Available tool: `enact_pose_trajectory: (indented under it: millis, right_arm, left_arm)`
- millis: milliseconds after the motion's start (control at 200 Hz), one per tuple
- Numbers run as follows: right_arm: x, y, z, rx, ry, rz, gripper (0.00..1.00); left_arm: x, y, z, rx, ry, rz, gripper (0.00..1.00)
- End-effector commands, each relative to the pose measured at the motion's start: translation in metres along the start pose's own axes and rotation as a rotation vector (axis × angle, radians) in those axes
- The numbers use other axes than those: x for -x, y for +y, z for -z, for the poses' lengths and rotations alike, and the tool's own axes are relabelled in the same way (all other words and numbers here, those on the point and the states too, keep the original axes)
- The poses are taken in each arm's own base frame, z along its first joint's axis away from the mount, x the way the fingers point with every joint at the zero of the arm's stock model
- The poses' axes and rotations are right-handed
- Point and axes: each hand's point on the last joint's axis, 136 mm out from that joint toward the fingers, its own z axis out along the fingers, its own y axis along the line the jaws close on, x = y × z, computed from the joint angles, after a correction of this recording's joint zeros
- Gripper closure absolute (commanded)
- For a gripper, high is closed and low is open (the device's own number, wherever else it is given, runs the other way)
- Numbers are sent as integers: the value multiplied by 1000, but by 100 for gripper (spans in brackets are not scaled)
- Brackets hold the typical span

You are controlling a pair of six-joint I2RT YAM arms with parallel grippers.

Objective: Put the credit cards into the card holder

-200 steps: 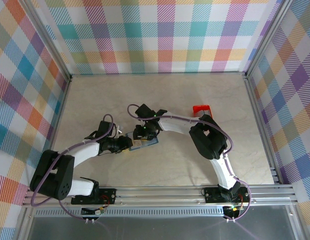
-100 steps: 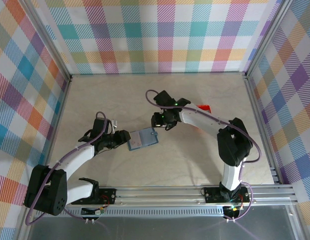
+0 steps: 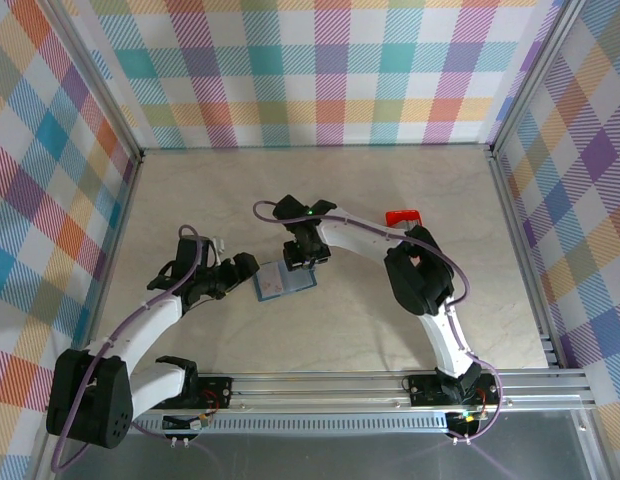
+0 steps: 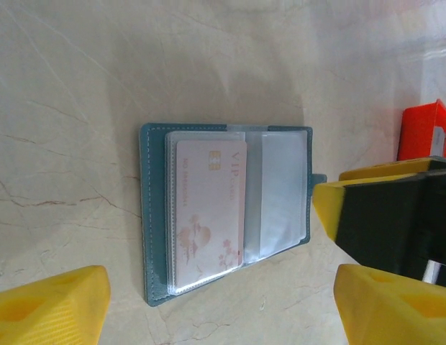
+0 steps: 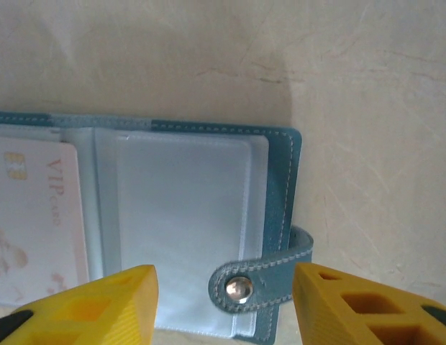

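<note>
The blue-teal card holder lies open and flat on the table. One pale pinkish credit card marked VIP sits inside its left clear pocket; the right pocket looks empty. My left gripper stands open just left of the holder, touching nothing. My right gripper hovers open over the holder's far right edge. In the right wrist view its yellow fingers straddle the clasp tab without pinching it, and the card's edge shows at the left.
A small red tray sits behind and right of the holder, also seen in the left wrist view. Checked walls and metal rails enclose the pale marbled table.
My left gripper has opened, let go of the holder and drawn back left. My right gripper swung away to the right, then returned over the holder's clasp edge. The holder now rests open.
</note>
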Motion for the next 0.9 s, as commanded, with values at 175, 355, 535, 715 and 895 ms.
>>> enact_pose_trajectory:
  millis: [175,355,535,715,895]
  right_arm:
    - [-1,-22,-5,-133,3,32,51]
    - [-7,-33,-1,-144,-9,13,60]
    - [-14,-41,-1,-142,-2,-7,65]
    - [-16,-51,6,-142,-26,-35,89]
    - [-27,-71,14,-136,-29,-80,100]
  left_arm:
    - [-4,8,6,9,3,34,19]
    - [-4,8,6,9,2,33,19]
    - [-5,10,5,8,4,40,19]
    - [-6,7,4,-11,10,40,21]
    - [-7,-2,-2,-53,30,46,26]
